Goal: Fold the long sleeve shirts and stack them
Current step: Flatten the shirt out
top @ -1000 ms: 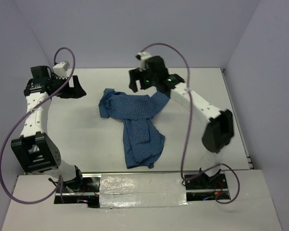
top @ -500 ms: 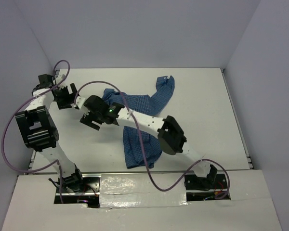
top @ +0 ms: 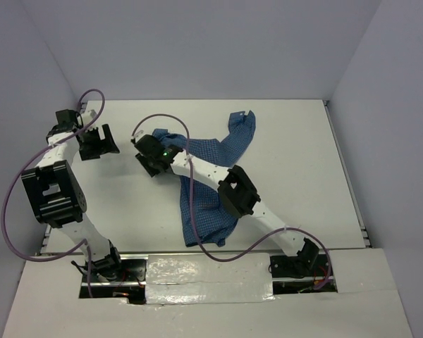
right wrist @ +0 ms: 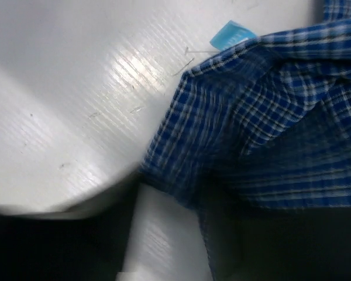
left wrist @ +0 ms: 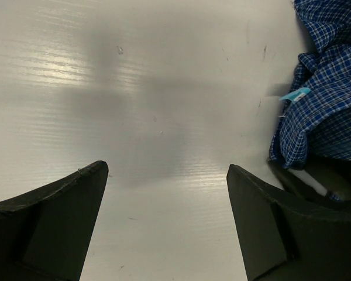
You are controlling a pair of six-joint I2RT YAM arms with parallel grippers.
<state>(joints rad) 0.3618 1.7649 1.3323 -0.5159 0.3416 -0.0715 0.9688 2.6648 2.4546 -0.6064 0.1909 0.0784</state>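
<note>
Tabletop first: we see a white sheet with fine ribbing, a few faint scratches and specks, and soft glare under the left wrist camera. Plain lavender-grey walls close it in at 9, 12 and 3 o'clock, with the back wall bare. Along the 6 o'clock edge runs a strip of crinkled silver tape between the two arm bases, with a lighter board in front of it.

The shirt, blue with a fine check, lies crumpled around the middle of the table. One part reaches up toward 1 o'clock, a bunched part sits toward 11 o'clock, and a longer part trails down toward 6 o'clock, ending short of the tape. A small light-blue tag shows at the shirt's bunched edge.

The left gripper hangs over bare table at about 10 o'clock, fingers wide apart with nothing between them; the shirt's edge lies just off to its 3 o'clock side. The right arm stretches diagonally across the cloth, and the right gripper is down at the shirt's 10 o'clock edge. Its wrist view shows checked fabric running right up to the dark fingers, but we cannot tell whether they are clamped on it or merely around it.

Purple cables loop off both arms.
</note>
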